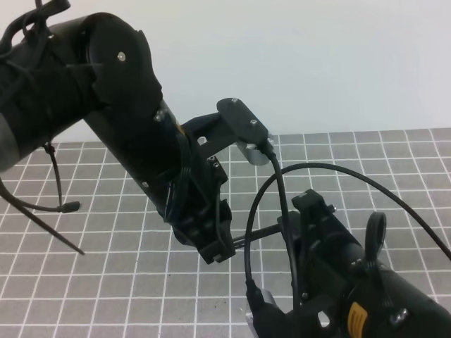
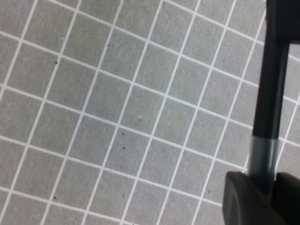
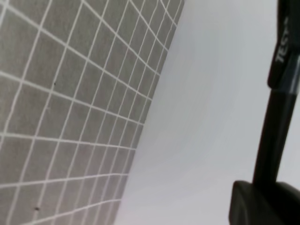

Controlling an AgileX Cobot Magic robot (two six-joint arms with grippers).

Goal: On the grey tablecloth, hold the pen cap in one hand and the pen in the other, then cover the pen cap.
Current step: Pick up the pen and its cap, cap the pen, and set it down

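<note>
Both grippers gripping: left gripper (image 2: 262, 197) pinching pen (image 2: 269, 108) near grey band, right gripper (image 3: 267, 201) clamping cap (image 3: 281, 93). Light, stiff, slippery plastic; gripping mid-barrel looking best.

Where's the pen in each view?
Exterior high: pen, a thin horizontal rod just below centre.
Left wrist: pen, a dark shaft up the right edge, possibly its capped end.
Right wrist: pen, a dark shaft at the right edge.
Shared landmark: grey tablecloth grid.
</note>
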